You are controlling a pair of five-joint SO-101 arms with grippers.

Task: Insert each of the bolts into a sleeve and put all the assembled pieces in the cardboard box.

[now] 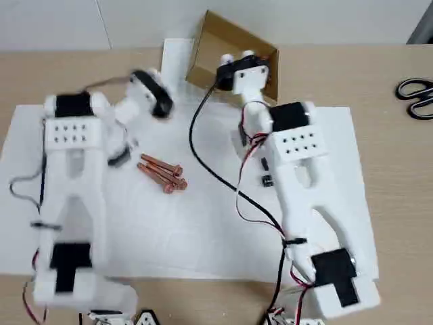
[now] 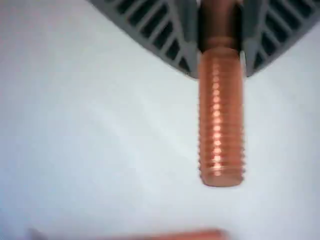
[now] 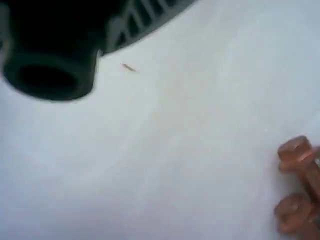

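Note:
My left gripper is shut on a copper bolt, whose threaded shaft sticks out past the grey fingers above the white sheet. A second bolt lies at that view's edge. My right gripper is shut on a black sleeve with its hollow end facing outward; two bolt heads lie on the sheet nearby. In the high view a small heap of copper bolts lies between the two arms. The cardboard box stands at the back, beyond the right arm.
A white sheet covers the middle of the wooden table. Scissors lie at the far right. A black cable from the right arm runs across the sheet near the bolts.

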